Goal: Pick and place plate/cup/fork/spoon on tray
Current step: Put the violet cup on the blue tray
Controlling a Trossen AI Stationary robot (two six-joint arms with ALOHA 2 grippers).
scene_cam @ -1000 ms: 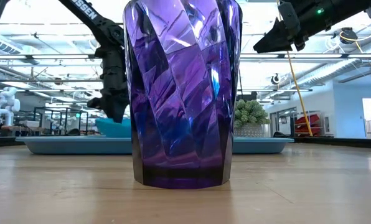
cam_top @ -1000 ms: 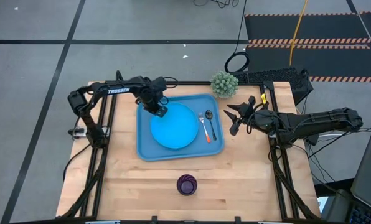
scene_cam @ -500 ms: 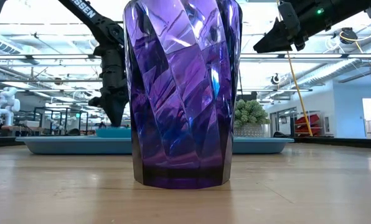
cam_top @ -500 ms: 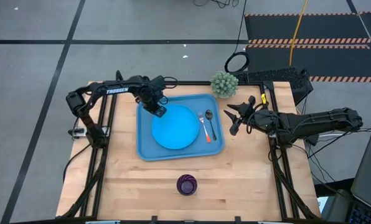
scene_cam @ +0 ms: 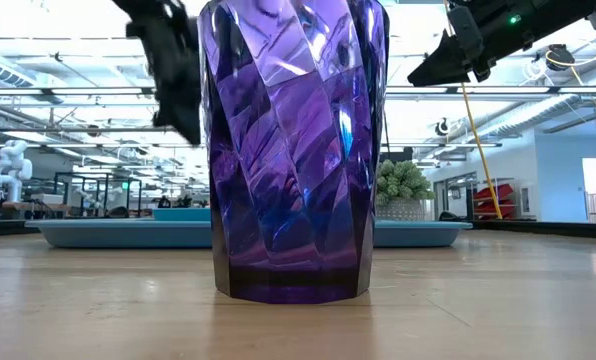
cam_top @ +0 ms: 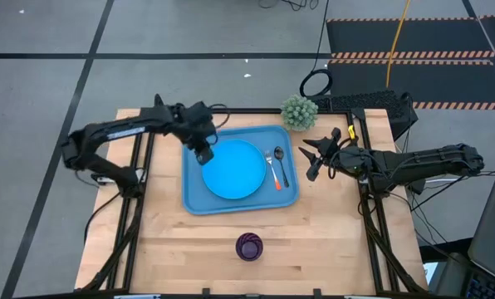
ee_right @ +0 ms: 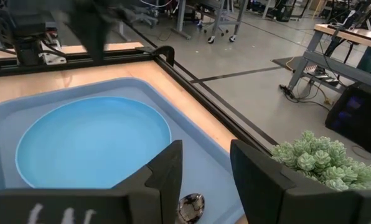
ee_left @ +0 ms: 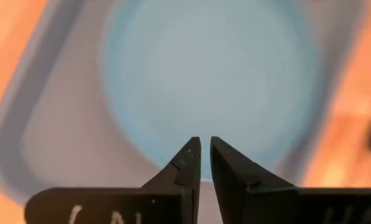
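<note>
Left gripper nearly closed, empty, above round sky-blue plate inside rectangular blue plastic tray; right gripper apart, beside tray.

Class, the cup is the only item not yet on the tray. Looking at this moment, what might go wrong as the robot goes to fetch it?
1. The cup stands alone near the table's front edge; a clumsy approach might knock it off.
2. The tray already holds the plate, fork and spoon, so little bare space remains; the cup might land on the cutlery and tip.
</note>
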